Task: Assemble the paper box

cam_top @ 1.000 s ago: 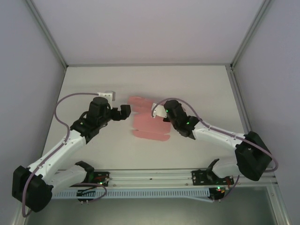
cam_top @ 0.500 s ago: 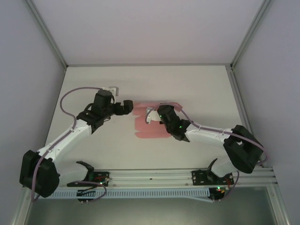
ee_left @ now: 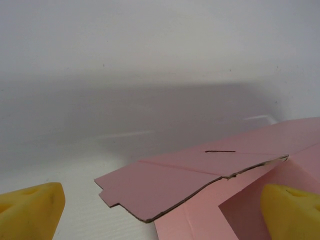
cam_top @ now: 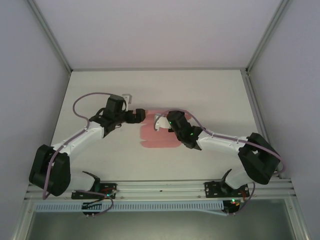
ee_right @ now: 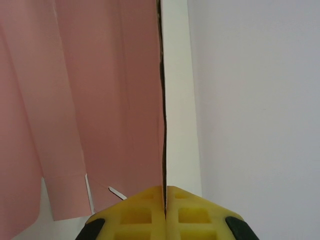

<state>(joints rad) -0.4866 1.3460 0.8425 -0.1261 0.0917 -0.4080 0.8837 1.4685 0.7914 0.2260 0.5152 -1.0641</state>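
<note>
The paper box is a flat pink die-cut sheet lying mid-table between the two arms. My right gripper is shut on one of its panels. The right wrist view sees that panel edge-on, pink on the left face and the white table showing to the right, pinched between the yellow fingertips. My left gripper is open at the sheet's far left corner. In the left wrist view a raised flap with a small slit sits between the spread yellow fingers, touching neither.
The white table is enclosed by grey walls and aluminium frame posts. A metal rail carrying both arm bases runs along the near edge. Bare table lies beyond the sheet and to either side.
The left arm swung right and farther out, bringing its open gripper up to the sheet's corner. The right gripper shifted left with its panel, and the sheet's outline changed.
</note>
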